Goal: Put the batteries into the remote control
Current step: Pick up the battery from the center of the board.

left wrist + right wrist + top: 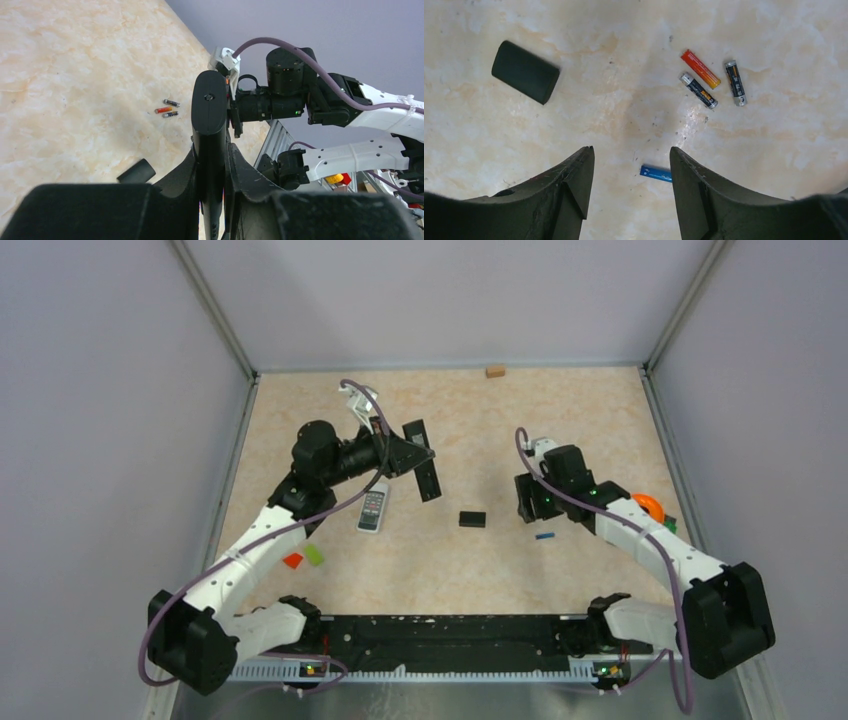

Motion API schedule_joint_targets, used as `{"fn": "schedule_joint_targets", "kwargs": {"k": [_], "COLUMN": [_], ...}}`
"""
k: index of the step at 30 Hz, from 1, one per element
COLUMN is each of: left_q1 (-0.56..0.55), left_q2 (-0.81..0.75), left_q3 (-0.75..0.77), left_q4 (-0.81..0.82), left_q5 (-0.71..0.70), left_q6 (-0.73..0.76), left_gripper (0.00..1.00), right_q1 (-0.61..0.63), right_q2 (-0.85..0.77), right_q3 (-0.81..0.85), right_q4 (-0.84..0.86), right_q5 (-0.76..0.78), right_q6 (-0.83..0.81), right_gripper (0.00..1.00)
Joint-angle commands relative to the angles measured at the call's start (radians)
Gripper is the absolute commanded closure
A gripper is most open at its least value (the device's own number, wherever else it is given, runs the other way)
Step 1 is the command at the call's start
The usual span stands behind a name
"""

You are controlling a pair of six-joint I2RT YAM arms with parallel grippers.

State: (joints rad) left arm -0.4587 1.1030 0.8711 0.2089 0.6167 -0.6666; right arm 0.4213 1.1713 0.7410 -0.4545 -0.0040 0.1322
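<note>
Though its lower end is hidden, black remote (209, 115) sits clamped in left gripper (212, 152). Right gripper (630, 157) spread above table (624, 45); blue battery (653, 172) part-hidden beneath it, red battery (700, 62) and dark batteries (698, 90) beyond.

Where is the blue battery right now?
In the right wrist view the blue battery lies on the table between the fingers of the open right gripper, partly hidden by one; from above, it sits right of the black cover.
</note>
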Motion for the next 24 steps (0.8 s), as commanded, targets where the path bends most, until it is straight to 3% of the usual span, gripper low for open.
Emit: {"fn": "schedule_joint_targets", "kwargs": {"k": [1, 6, 9, 17, 24], "left_q1": [0.003, 0.005, 0.006, 0.008, 0.009], "left_q2": [-0.064, -0.133, -0.158, -0.167, -0.168], "left_q3": [0.012, -0.02, -0.02, -0.006, -0.01], "left_q4": [-0.021, -0.065, -0.086, -0.121, -0.133], "left_q5": [-0.076, -0.268, -0.346, -0.374, -0.384], "left_q6": [0.048, 0.061, 0.068, 0.096, 0.105], "left_gripper": [1.0, 1.0, 1.0, 1.0, 1.0], "right_q1": [-0.006, -0.005, -0.006, 0.035, 0.041], "right_q2": [-0.026, 0.042, 0.046, 0.106, 0.149], "right_q3": [0.034, 0.045, 0.033, -0.01, -0.008], "right_q4": [-0.027, -0.142, -0.158, -0.161, -0.17], "right_q5": [-0.078, -0.041, -0.106, -0.001, -0.019], "right_q6": [-0.31, -0.485, -0.529, -0.595, -0.601], "right_gripper": [0.41, 0.42, 0.42, 0.42, 0.5]}}
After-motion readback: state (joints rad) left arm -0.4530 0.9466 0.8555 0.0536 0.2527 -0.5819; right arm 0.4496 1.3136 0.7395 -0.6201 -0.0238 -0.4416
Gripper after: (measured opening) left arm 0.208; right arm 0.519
